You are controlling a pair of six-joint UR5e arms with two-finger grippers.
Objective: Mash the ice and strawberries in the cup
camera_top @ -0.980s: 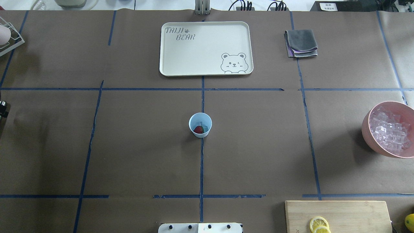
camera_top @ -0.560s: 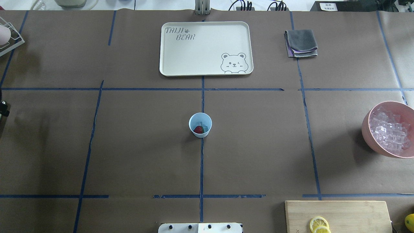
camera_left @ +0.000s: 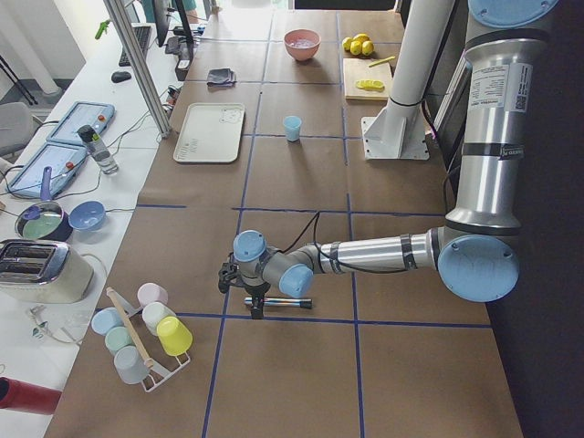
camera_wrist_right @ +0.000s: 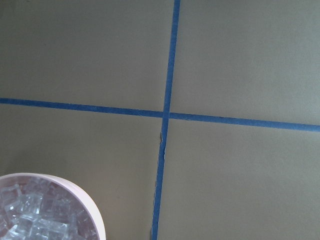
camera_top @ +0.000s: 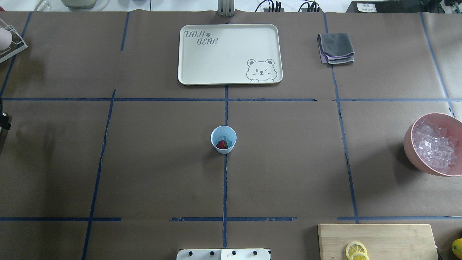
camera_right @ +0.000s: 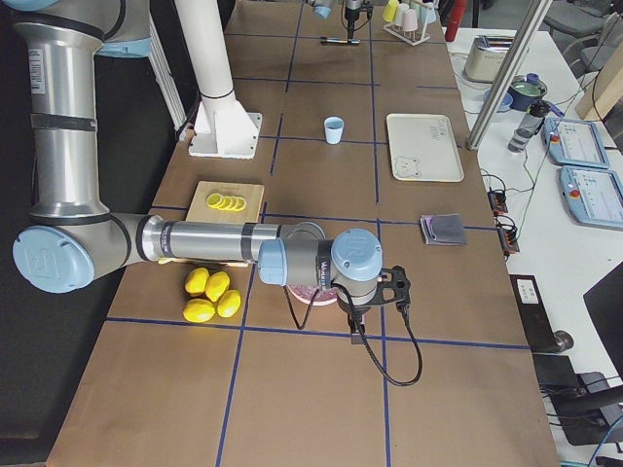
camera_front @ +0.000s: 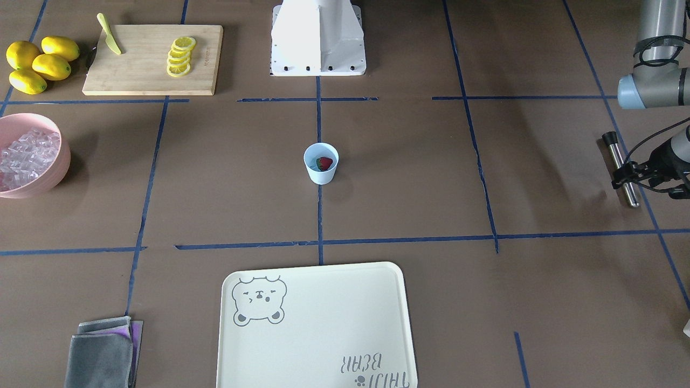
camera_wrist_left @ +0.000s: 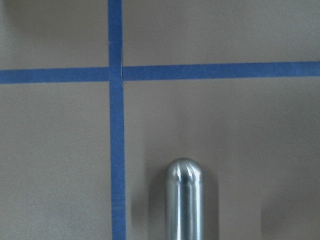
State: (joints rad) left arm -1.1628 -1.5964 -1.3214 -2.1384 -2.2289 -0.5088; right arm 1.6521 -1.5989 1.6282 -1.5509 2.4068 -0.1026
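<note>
The pale blue cup [camera_top: 223,139] stands upright at the table's middle, also in the front view [camera_front: 321,163]. A red strawberry [camera_top: 221,144] and a few ice cubes [camera_top: 226,139] lie inside it. My left gripper [camera_front: 625,175] is far off at my left end of the table, open over a metal rod [camera_front: 620,168]. The rod's rounded tip shows in the left wrist view [camera_wrist_left: 184,197] lying on the paper. My right gripper [camera_right: 356,329] hangs beside the pink bowl; it is open.
A pink bowl of ice [camera_top: 435,144] sits at the right edge. A cutting board [camera_front: 153,59] holds lemon slices and a knife, with whole lemons [camera_front: 38,63] beside it. A cream tray [camera_top: 230,54] and a folded grey cloth [camera_top: 336,48] lie at the far side. A cup rack [camera_left: 141,333] stands near the left gripper.
The sliver of my left gripper at the overhead view's left edge has shifted very slightly. The cup and its contents have not moved.
</note>
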